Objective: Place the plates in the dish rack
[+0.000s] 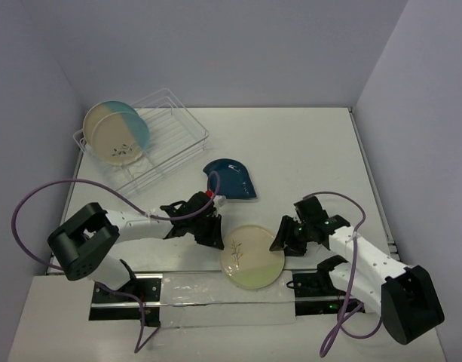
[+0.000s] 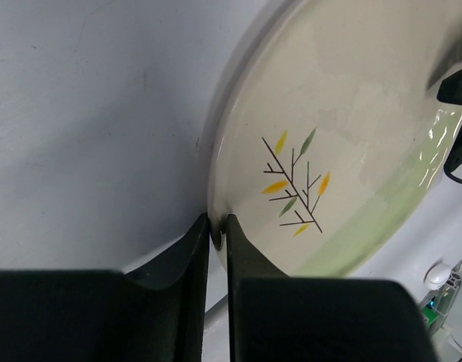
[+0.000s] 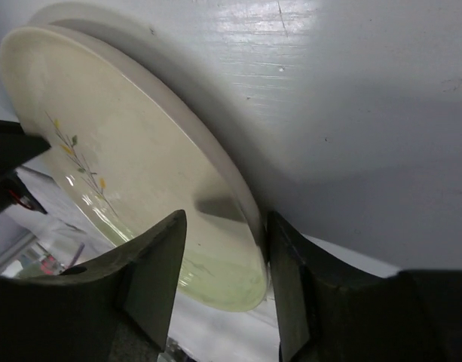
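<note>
1. The round cream ceramic plate [image 1: 255, 264] is glossy, with a pale-green section and a thin dark sprig bearing yellow and green leaves. It sits at 6 o'clock on the white table [image 1: 313, 158].
2. The left gripper [image 2: 218, 225] pinches its 9 o'clock rim, jaws nearly together.
3. The right gripper [image 3: 224, 220] straddles the 3 o'clock rim, jaws apart, not clamped.
4. The dark-teal leaf-shaped plate [image 1: 229, 179] lies at the cream plate's 12 o'clock.
5. The clear ribbed plastic dish rack [image 1: 182, 121], at 10 o'clock, holds the round beige and light-blue plate [image 1: 114, 134] on edge.
</note>
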You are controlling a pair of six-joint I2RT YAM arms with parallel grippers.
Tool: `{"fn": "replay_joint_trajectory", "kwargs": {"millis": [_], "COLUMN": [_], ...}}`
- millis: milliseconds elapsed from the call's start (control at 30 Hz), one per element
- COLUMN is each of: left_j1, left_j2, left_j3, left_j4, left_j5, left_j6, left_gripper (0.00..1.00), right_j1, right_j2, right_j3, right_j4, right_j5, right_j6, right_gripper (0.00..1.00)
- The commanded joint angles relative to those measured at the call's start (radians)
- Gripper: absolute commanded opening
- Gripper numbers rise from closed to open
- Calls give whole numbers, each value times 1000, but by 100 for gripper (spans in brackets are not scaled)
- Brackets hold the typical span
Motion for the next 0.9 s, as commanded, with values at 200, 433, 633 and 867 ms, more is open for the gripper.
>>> {"fn": "replay_joint_trajectory", "kwargs": {"millis": [200,433,633,867], "left_j1": [-13,-12,1,43], "left_j2": [94,92,59,53], "left_j3": [55,81,110,102], "left_j4": [37,23,17,56], "left_j5": [-27,-98,-136,-92], "left_j6": [41,39,41,29], "left_gripper": [0,0,0,0], "right_j1": [12,19,23,23], "right_j2": [49,9,-73,-114], "right_j3": [52,109,139,170], "right_j4": [130,193,248,265], "right_j5": [-232,-291,-316,-312], "right_j6": [-94,-101,-86,-63], "right_gripper": [41,40,37,37]}}
